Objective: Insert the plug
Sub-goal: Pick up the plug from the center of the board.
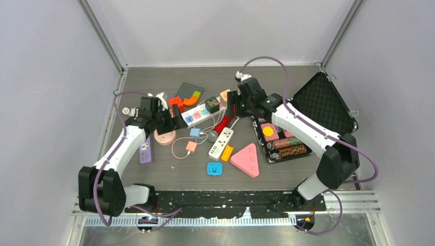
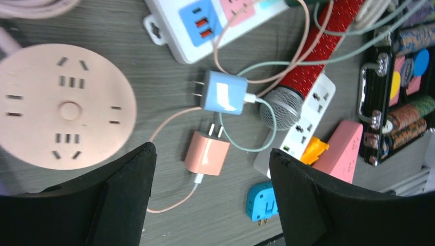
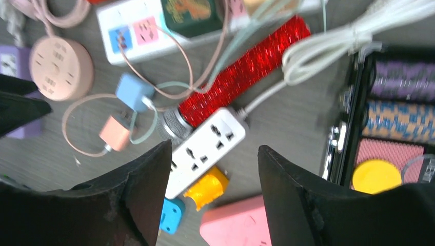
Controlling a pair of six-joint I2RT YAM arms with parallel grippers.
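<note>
My left gripper [image 2: 211, 151] is released. Its two black fingers [image 2: 123, 200] stand wide apart with nothing held, and the plugs lie on the table below the gap. The blue plug [image 2: 223, 92] is a small square charger block lying flat. Its two flat prongs point towards the round pink socket hub [image 2: 61, 105], and a pale green cable loops off its other end. Just beside it lies the salmon plug [image 2: 206, 154], the same shape, with its prongs aimed up at the blue one and a pink cable trailing from its rear. Neither sits in a socket. Both rest among the hub, the white strip with coloured panels [image 2: 205, 20] and the plain white strip [image 3: 205, 146].

My right gripper [image 3: 214, 148] is also released and empty, hanging over the plain strip and the red glitter microphone [image 3: 241, 72].

The left wrist view is the sharp one and gives me the prongs and the hub's slot pattern. The right wrist view is blurred, so the plugs are only coloured blocks there. The top view shows the arms, a purple strip [image 1: 146, 151] by my left forearm, and the open black case [image 1: 323, 102].

In the top view, each arm folds at an elbow near its own base. The left forearm slants up and right to the clutter, and the right forearm slants up and left across the case.
</note>
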